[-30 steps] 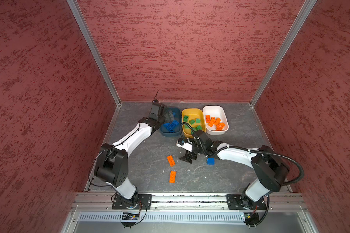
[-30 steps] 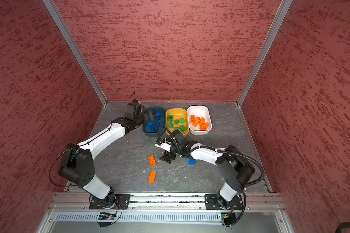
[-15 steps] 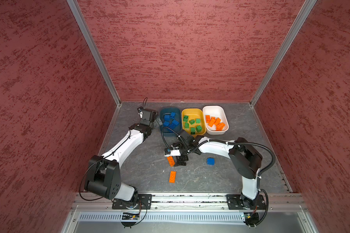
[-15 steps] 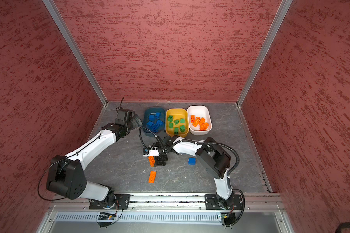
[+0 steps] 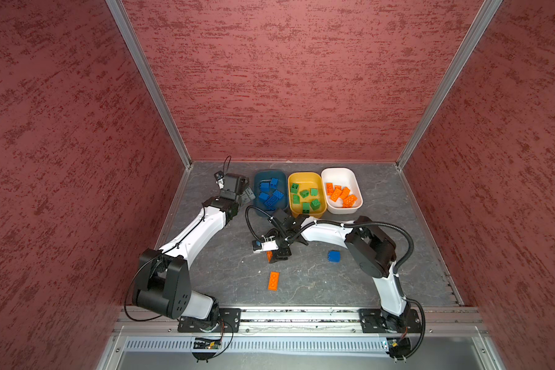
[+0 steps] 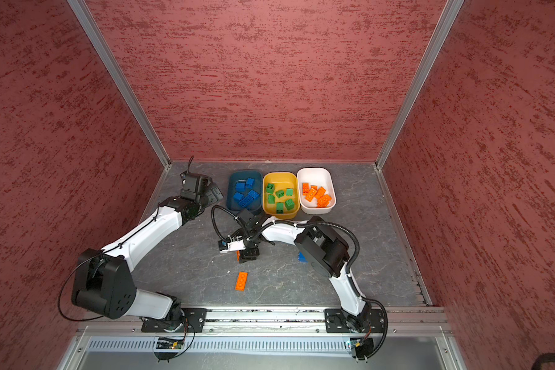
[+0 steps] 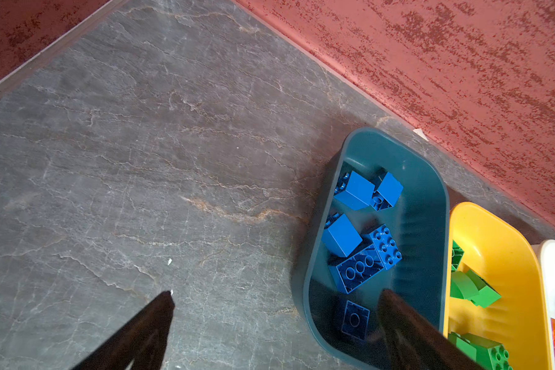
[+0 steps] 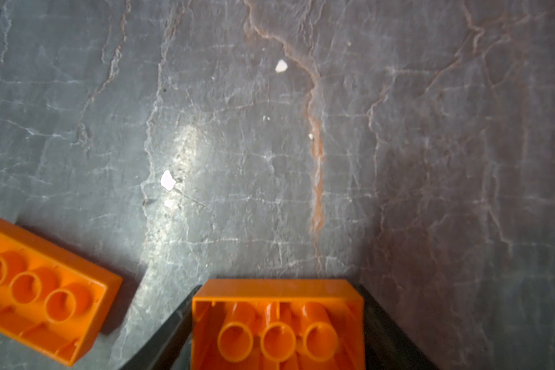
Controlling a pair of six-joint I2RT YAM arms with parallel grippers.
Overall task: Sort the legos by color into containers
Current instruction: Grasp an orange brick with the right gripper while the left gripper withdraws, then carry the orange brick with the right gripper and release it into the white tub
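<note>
at the back of the tabletop (image 5: 382,282), in both top views, the teal container (image 5: 269,172) held blue legos (image 5: 271,199), the yellow container (image 5: 305,175) green legos (image 5: 305,193) and the white container (image 5: 340,171) orange legos (image 5: 342,193), so we judged the sorting nearly done. three pieces lay outside: an orange lego (image 5: 269,255) under the right claw (image 5: 277,255), a second orange lego (image 5: 273,281) near it, and a blue lego (image 5: 333,256). in the left wrist view the left claw (image 7: 277,293) stood wide and empty, one finger over the teal container, the other over bare tabletop. in the right wrist view the right claw's fingers (image 8: 385,326) pressed both sides of the orange lego, its hollow underside facing the camera; we could not tell whether it was lifted.
</note>
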